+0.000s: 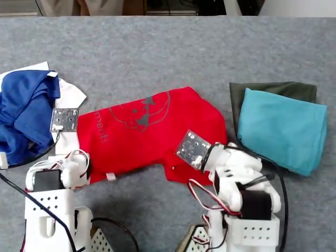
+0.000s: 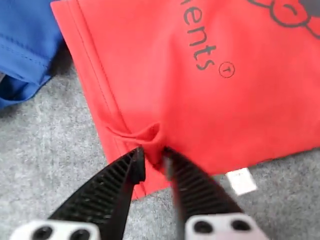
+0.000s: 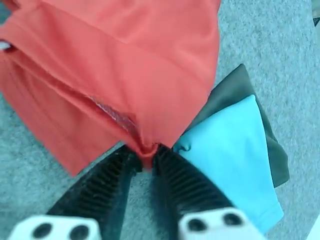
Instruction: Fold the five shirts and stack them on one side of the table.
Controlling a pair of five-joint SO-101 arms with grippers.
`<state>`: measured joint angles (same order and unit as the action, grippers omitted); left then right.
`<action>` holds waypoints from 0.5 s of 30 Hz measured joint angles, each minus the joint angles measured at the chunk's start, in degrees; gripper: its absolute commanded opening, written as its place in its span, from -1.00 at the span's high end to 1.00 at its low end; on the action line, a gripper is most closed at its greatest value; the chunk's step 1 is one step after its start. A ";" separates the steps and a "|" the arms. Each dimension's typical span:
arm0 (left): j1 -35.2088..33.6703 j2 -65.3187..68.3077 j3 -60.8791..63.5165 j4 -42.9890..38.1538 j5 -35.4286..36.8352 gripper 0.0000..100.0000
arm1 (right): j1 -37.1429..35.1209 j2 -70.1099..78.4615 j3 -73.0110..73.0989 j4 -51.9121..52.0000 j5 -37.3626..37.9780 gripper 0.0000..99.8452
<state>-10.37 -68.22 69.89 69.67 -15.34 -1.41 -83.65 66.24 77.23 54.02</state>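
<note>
A red shirt (image 1: pixel 149 131) with a grey print lies partly folded across the middle of the grey table (image 1: pixel 168 52). My left gripper (image 2: pixel 154 161) is slightly open around a pinch of the red shirt (image 2: pixel 200 75) near its hem. My right gripper (image 3: pixel 145 154) is shut on an edge of the red shirt (image 3: pixel 125 65) at its other end. A folded teal shirt (image 1: pixel 281 128) rests on a folded dark green shirt (image 1: pixel 275 89) at the right. A crumpled blue shirt (image 1: pixel 26 113) lies over a white shirt (image 1: pixel 71 94) at the left.
The far strip of the table is bare grey cloth. The teal shirt (image 3: pixel 227 150) and dark green shirt (image 3: pixel 235 90) lie close beside my right gripper. The blue shirt (image 2: pixel 25 45) lies near my left gripper. Both arm bases stand at the near edge.
</note>
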 measured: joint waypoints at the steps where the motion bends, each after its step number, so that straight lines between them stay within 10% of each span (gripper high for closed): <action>1: 0.00 0.00 -0.70 0.62 0.00 0.65 | 0.00 -0.97 0.00 0.79 0.00 0.52; 6: 0.00 -0.18 -5.36 3.78 -0.18 0.65 | 0.00 -5.71 -0.88 4.13 0.00 0.42; 11: 0.00 -0.18 -10.20 4.31 1.49 0.96 | 0.00 -6.86 -3.25 4.22 0.00 0.98; 15: 0.00 0.09 -10.81 -1.14 6.95 0.92 | 0.00 -0.97 -3.43 -2.46 0.00 0.99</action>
<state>-10.37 -68.13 59.08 68.53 -8.40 -1.41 -84.62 62.81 74.77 54.02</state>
